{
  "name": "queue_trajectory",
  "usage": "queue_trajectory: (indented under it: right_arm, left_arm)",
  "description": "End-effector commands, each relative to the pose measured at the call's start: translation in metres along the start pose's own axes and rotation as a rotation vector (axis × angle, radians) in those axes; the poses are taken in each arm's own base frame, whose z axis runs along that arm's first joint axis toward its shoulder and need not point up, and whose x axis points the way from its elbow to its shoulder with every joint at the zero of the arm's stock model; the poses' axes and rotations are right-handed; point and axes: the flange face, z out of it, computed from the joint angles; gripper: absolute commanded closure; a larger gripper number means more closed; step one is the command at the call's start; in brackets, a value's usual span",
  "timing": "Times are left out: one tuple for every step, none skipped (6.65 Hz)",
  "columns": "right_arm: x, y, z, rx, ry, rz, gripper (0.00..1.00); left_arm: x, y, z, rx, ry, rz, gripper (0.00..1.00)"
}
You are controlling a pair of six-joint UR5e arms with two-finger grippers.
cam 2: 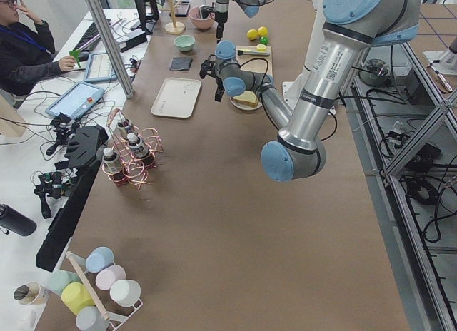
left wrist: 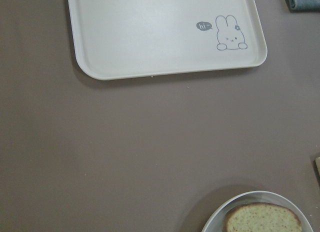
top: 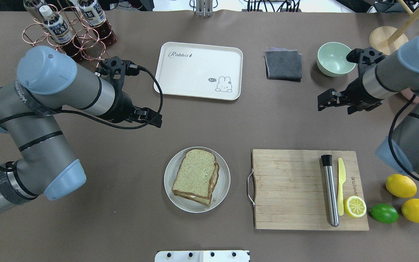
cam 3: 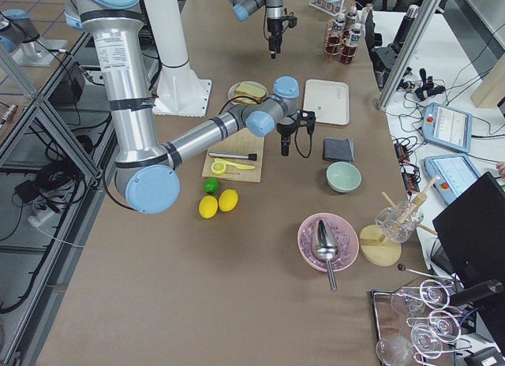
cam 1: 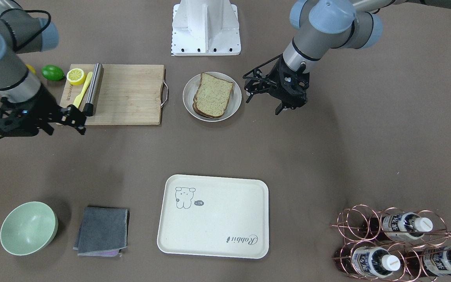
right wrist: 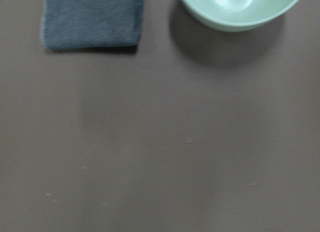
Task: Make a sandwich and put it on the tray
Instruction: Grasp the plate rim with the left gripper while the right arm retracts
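The sandwich [cam 1: 213,96] lies on a round white plate [cam 1: 188,96] mid-table: two speckled brown-crusted bread slices stacked, with the lower slice showing at the edge in the overhead view [top: 196,176]. The cream tray [cam 1: 213,231] with the rabbit drawing lies empty farther from the robot, also in the overhead view [top: 195,58] and the left wrist view [left wrist: 150,37]. My left gripper [cam 1: 262,105] hovers open and empty just beside the plate. My right gripper [cam 1: 66,131] hovers open and empty by the corner of the cutting board.
A wooden cutting board [cam 1: 131,94] holds a metal cylinder [cam 1: 92,89], a yellow knife [cam 1: 82,89] and a lemon half [cam 1: 76,75]. A lime [cam 1: 52,73], a folded grey cloth [cam 1: 103,231], a green bowl [cam 1: 28,228] and a copper bottle rack [cam 1: 401,246] stand around.
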Motion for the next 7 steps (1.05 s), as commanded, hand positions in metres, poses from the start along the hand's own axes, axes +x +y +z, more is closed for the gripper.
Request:
queue_trajectory:
  right_arm:
    - [0.156, -0.018, -0.055, -0.033, 0.095, -0.153, 0.0]
    - [0.209, -0.027, -0.094, -0.083, 0.144, -0.216, 0.0]
    - [0.249, -0.031, -0.128, -0.11, 0.16, -0.251, 0.0]
    - [0.281, -0.021, -0.14, -0.13, 0.163, -0.273, 0.0]
    - [0.325, 0.002, -0.148, -0.129, 0.167, -0.224, 0.0]
    - [0.347, 0.007, -0.151, -0.128, 0.166, -0.182, 0.0]
    - [0.353, 0.006, -0.145, -0.138, 0.165, -0.172, 0.0]
  left_arm:
    - [0.011, 0.02, 0.022, -0.01, -0.017, 0.015, 0.0]
    - [0.013, 0.026, 0.027, -0.022, -0.017, 0.016, 0.01]
    - [0.007, 0.042, 0.039, -0.054, -0.028, 0.015, 0.01]
    - [0.004, 0.053, 0.053, -0.081, -0.039, -0.033, 0.01]
    - [0.011, 0.068, 0.07, -0.111, -0.036, -0.048, 0.01]
    - [0.007, 0.073, 0.085, -0.112, -0.035, -0.041, 0.01]
    - [0.005, 0.078, 0.102, -0.103, -0.012, -0.029, 0.09]
